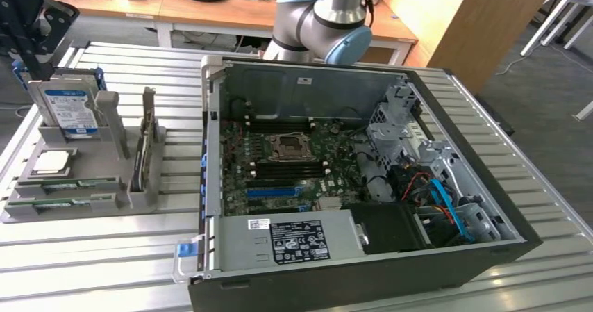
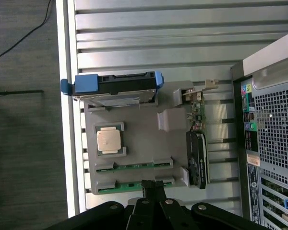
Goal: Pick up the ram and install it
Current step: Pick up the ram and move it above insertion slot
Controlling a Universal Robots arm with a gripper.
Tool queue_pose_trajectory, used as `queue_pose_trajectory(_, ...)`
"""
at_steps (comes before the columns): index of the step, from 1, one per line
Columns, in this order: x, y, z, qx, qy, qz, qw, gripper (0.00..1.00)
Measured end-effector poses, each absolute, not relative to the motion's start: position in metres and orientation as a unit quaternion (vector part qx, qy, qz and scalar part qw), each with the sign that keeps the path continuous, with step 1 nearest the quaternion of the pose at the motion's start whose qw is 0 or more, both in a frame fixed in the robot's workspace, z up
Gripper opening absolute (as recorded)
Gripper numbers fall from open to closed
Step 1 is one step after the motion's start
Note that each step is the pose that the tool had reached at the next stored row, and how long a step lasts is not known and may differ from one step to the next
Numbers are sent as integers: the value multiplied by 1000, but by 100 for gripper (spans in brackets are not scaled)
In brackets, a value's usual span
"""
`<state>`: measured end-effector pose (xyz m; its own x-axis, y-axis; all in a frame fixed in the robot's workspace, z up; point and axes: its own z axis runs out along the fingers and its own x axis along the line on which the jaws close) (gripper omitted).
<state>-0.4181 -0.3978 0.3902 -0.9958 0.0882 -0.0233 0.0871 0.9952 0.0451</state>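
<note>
**Closed hand poised over the outer ram stick**

The hand (image 2: 152,184) has its fingers pressed together and carries nothing. In the wrist view its tips line up with the outer ram stick (image 2: 125,187), at the end nearer the expansion card (image 2: 198,158). How far above the stick they hang I cannot tell.

Both sticks are in the grey holder (image 2: 134,120) on the slatted table (image 1: 93,270), each standing on edge in its own slot. The inner ram stick (image 2: 134,166) runs parallel just beside the outer one, between it and the CPU (image 2: 110,140). The hard drive (image 2: 115,86) stands at the holder's far side, well apart from them.

The sticks' long axes run along the holder's edge, from the holder's outer side toward the expansion card. The hand meets the outer stick off-centre along that axis, not at its middle. The open computer case (image 1: 371,281) lies beside the holder, on the exterior view's right.
</note>
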Motion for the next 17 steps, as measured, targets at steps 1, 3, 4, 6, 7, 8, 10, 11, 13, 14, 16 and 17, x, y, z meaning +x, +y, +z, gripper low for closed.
queue_pose_trajectory(1,-418,-398,390,44,999,22,13,11)
queue_pose_trajectory(3,-418,-398,390,44,999,22,13,11)
queue_pose_trajectory(4,-418,-398,390,43,999,22,13,11)
queue_pose_trajectory(6,-418,-398,390,37,999,22,12,11)
queue_pose_trajectory(7,-418,-398,390,32,999,22,12,11)
queue_pose_trajectory(8,-418,-398,390,24,999,22,12,11)
queue_pose_trajectory(10,-418,-398,390,7,1000,22,12,11)
queue_pose_trajectory(11,-418,-398,390,-2,1000,23,12,11)
queue_pose_trajectory(13,-418,-398,390,-20,999,23,11,11)
queue_pose_trajectory(14,-418,-398,390,-29,999,23,11,11)
queue_pose_trajectory(16,-418,-398,390,-47,999,23,11,11)
queue_pose_trajectory(17,-418,-398,390,-56,998,23,10,11)
